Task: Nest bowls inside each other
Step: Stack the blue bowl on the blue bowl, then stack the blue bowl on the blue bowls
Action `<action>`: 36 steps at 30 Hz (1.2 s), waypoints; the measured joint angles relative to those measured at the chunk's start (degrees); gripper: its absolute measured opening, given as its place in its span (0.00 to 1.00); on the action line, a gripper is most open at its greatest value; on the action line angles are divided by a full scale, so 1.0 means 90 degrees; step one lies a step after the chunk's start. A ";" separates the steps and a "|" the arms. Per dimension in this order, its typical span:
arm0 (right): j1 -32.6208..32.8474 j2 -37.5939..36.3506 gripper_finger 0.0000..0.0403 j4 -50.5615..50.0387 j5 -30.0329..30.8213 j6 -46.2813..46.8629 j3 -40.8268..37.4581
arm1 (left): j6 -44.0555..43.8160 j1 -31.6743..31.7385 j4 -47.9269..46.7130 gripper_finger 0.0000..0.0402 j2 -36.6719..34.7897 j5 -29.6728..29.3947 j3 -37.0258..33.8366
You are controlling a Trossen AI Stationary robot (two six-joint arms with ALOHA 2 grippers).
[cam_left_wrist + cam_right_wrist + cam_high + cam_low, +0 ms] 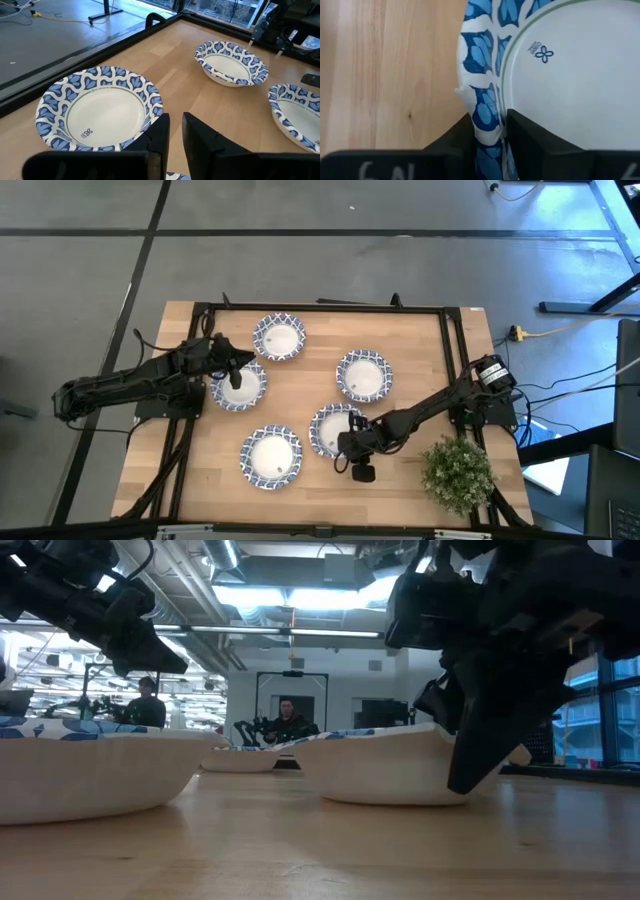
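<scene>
Several blue-rimmed white bowls lie apart on the wooden table: one at the far left (279,337), one left of centre (240,385), one right of centre (364,375), one near the middle (335,430) and one at the near left (271,457). Each rests on its base. My right gripper (351,446) is shut on the near-middle bowl (560,70). My left gripper (238,367) hovers above the left-of-centre bowl, its fingers (160,137) almost together and holding nothing; in the low view it (150,650) stands clear above that bowl (90,765). My right gripper pinches the near-middle bowl's rim band (487,117) at its near right side, one finger inside the bowl and one outside. The fingers slant down from the table's right. The bowl's base (390,798) is on the table.
A green potted plant (458,472) stands at the table's near right corner, close to my right arm. A black frame (320,307) runs along the table's far and side edges. Bare wood lies between the bowls.
</scene>
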 joint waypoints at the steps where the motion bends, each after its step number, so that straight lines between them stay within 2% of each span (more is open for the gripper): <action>1: 0.0000 0.0000 0.24 0.0001 -0.0002 -0.0007 0.0000 | 0.0000 -0.0002 0.0000 0.12 0.0000 -0.0001 0.0000; 9: -0.0002 0.0000 0.23 -0.0134 -0.0003 -0.0078 0.0073 | -0.0002 -0.0002 0.0002 0.12 0.0001 0.0000 0.0001; 15: -0.0085 0.0000 0.23 -0.1057 0.0202 -0.0565 0.0708 | -0.0001 -0.0001 0.0002 0.12 0.0002 0.0000 0.0000; 22: -0.0407 0.0002 0.23 -0.1458 0.0266 -0.1169 0.1318 | -0.0001 -0.0001 0.0002 0.12 0.0000 0.0000 0.0000; 27: -0.0590 0.0002 0.23 -0.1897 0.0610 -0.1473 0.1661 | 0.0005 -0.0001 0.0000 0.12 0.0000 0.0000 0.0001; 36: -0.0687 0.0002 0.23 -0.1980 0.0651 -0.1323 0.1781 | 0.0012 -0.0002 -0.0458 0.12 0.0002 -0.0002 0.0000</action>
